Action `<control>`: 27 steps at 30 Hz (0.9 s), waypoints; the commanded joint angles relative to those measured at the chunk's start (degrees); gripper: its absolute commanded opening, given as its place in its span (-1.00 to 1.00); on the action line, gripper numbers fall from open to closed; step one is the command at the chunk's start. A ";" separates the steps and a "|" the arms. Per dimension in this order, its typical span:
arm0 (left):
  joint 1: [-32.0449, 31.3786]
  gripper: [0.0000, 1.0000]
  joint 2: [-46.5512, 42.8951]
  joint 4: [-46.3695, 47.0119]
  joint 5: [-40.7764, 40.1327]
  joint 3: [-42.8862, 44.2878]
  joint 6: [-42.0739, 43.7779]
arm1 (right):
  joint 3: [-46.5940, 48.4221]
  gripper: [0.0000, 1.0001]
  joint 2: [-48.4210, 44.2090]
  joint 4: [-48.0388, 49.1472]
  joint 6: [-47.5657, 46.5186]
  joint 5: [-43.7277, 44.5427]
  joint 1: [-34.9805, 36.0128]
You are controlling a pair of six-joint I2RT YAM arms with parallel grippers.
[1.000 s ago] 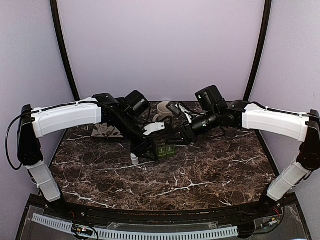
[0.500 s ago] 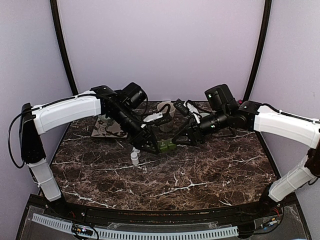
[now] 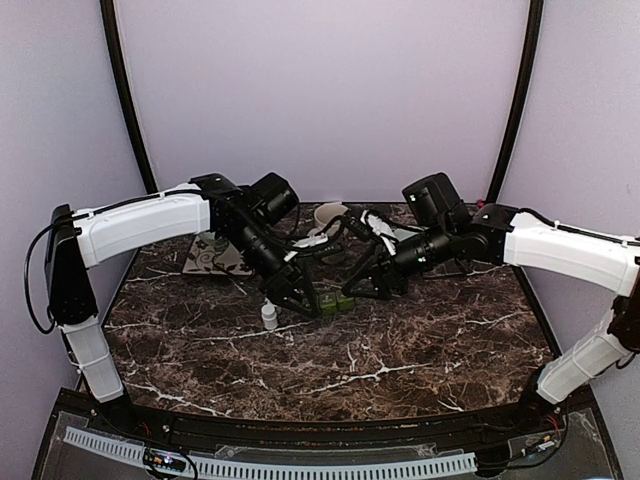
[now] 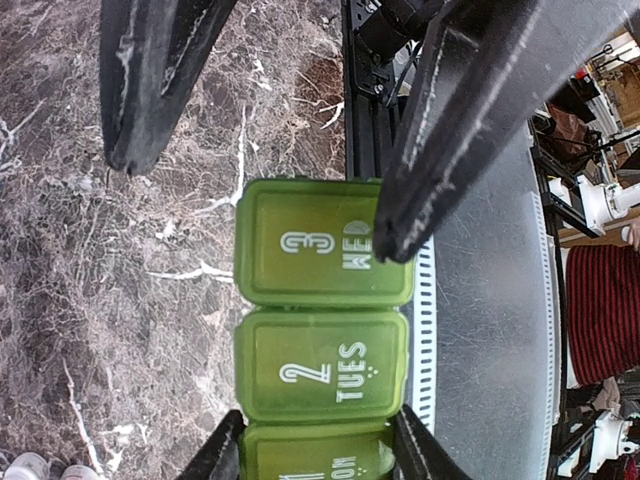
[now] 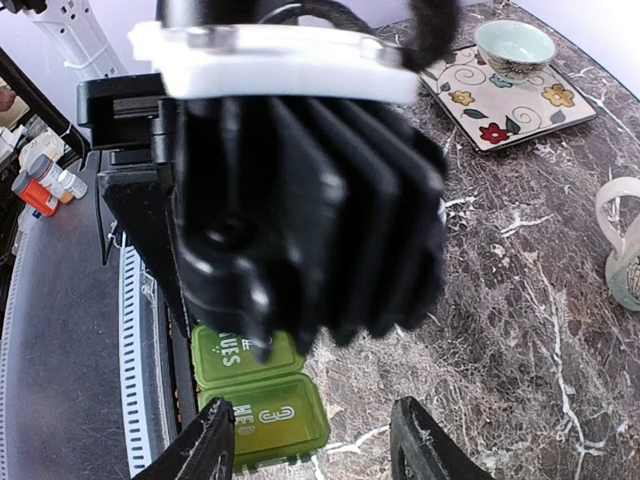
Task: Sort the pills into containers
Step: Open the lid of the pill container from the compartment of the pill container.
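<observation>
Overhead view: we see the green organizer (image 3: pixel 330 297) mid-table, between the left gripper (image 3: pixel 300 300) and the right gripper (image 3: pixel 366 288); a white bottle (image 3: pixel 268 317) stands just beside. Left wrist view: left fingers (image 4: pixel 225 455) clamp the organizer's MON end; TUES and WED lids are shut. Right wrist view: right fingers (image 5: pixel 205 450) are spread apart by the WED end, gripping nothing we can see.
</observation>
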 commanded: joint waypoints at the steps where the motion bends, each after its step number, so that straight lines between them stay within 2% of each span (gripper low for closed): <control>1: 0.50 -0.64 0.28 -1.16 2.85 2.59 -0.07 | 1.33 0.06 0.31 -2.02 -1.68 1.00 1.42; 27: 1.03 -0.65 1.21 -2.43 2.43 2.58 1.35 | 2.13 0.06 -1.01 -5.97 -1.30 -0.18 4.08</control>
